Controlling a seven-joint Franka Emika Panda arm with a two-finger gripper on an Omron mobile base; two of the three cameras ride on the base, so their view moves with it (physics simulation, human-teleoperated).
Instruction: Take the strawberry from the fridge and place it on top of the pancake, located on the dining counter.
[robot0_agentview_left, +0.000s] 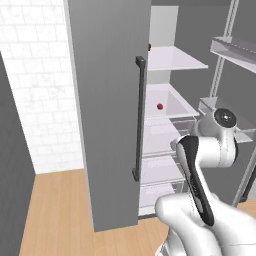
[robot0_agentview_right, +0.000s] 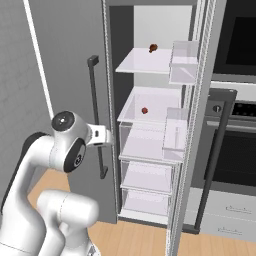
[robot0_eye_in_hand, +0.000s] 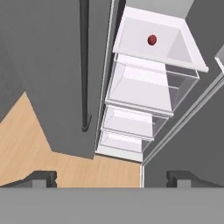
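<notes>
No readable text, label, brand, number or sign appears on the fridge (robot0_agentview_right: 150, 125) or its shelves, which all carry plain, unmarked faces.

The fridge (robot0_agentview_left: 107, 125) has a matt grey skin with a faint vertical brushed grain like metal, a dark matt bar handle (robot0_agentview_left: 139, 117), smooth white shelves (robot0_agentview_right: 150, 107) and clear plastic-looking drawers (robot0_eye_in_hand: 140, 87) and door bins (robot0_agentview_right: 184, 62). The strawberry (robot0_eye_in_hand: 152, 40) reads as a smooth, slightly glossy red ball, and the robot arm (robot0_agentview_right: 60, 150) is glossy white plastic with dark joints. The floor (robot0_agentview_left: 55, 215) is light matt wood, the wall (robot0_agentview_left: 35, 90) is white tile with fine grout lines, and the oven (robot0_agentview_right: 235, 100) front is glossy black.
</notes>
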